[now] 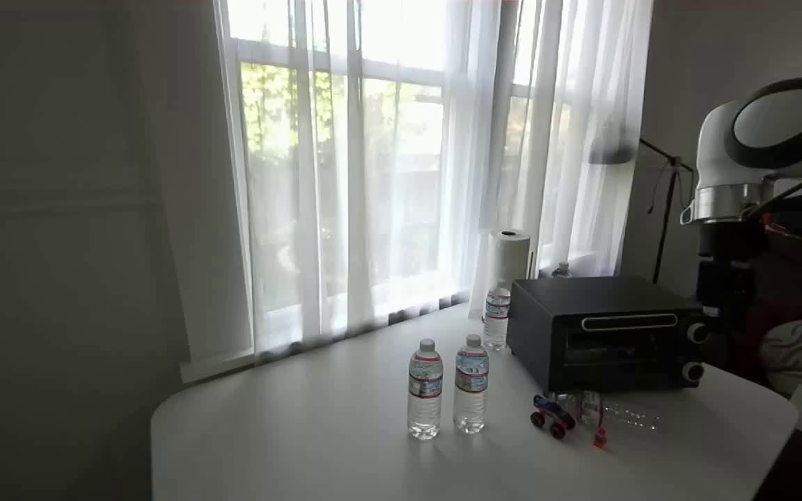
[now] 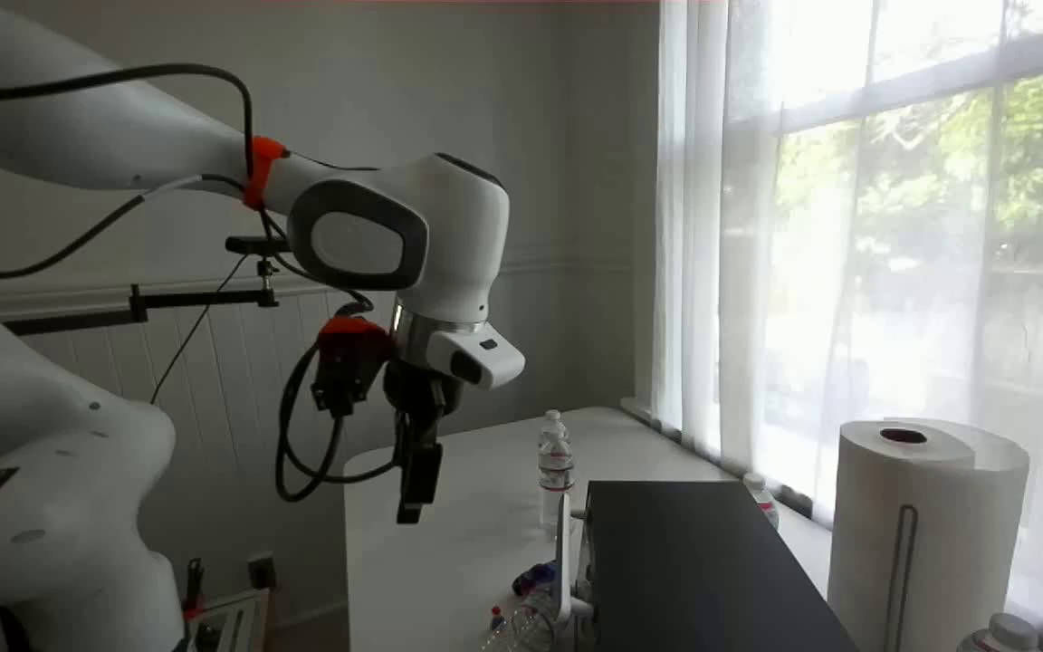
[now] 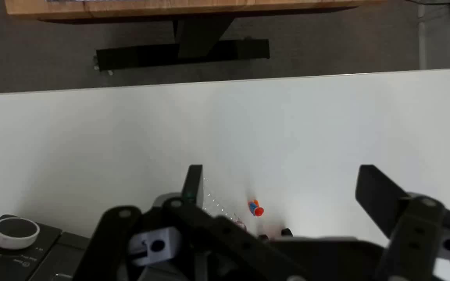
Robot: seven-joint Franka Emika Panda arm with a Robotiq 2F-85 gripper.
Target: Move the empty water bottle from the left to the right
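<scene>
A clear, empty-looking water bottle lies on its side on the white table, in front of the black toaster oven. It also shows in an exterior view, partly hidden by the oven handle. In the wrist view, part of the bottle shows beside the left finger; the gripper hides the rest. Two upright labelled bottles stand mid-table. My gripper is open and empty, high above the table. It shows in both exterior views, apart from every bottle.
The toaster oven stands beside the lying bottle. A toy truck and a small red figure are close to that bottle. More upright bottles and a paper towel roll stand by the window. The table edge crosses the wrist view.
</scene>
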